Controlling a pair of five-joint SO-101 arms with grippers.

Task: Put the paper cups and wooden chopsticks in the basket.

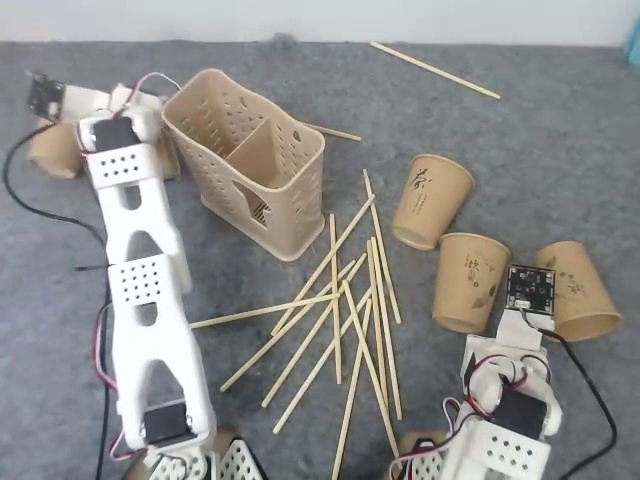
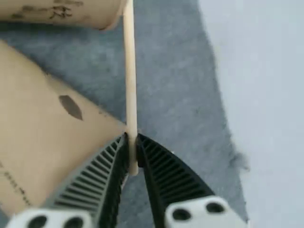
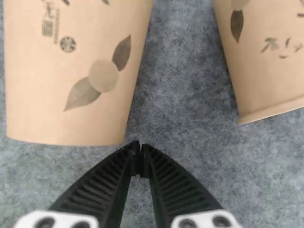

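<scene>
My left gripper is shut on a wooden chopstick, which runs straight out from the fingertips. A paper cup lies on its side right beside it, with another cup farther off. My left arm is at the far left, next to the tan basket and a cup. My right gripper is shut with nothing in it, low over the carpet between two lying cups. Several chopsticks lie scattered mid-table.
Three cups lie on their sides at the right. A lone chopstick lies at the far edge and another behind the basket. The grey carpet ends at a white strip.
</scene>
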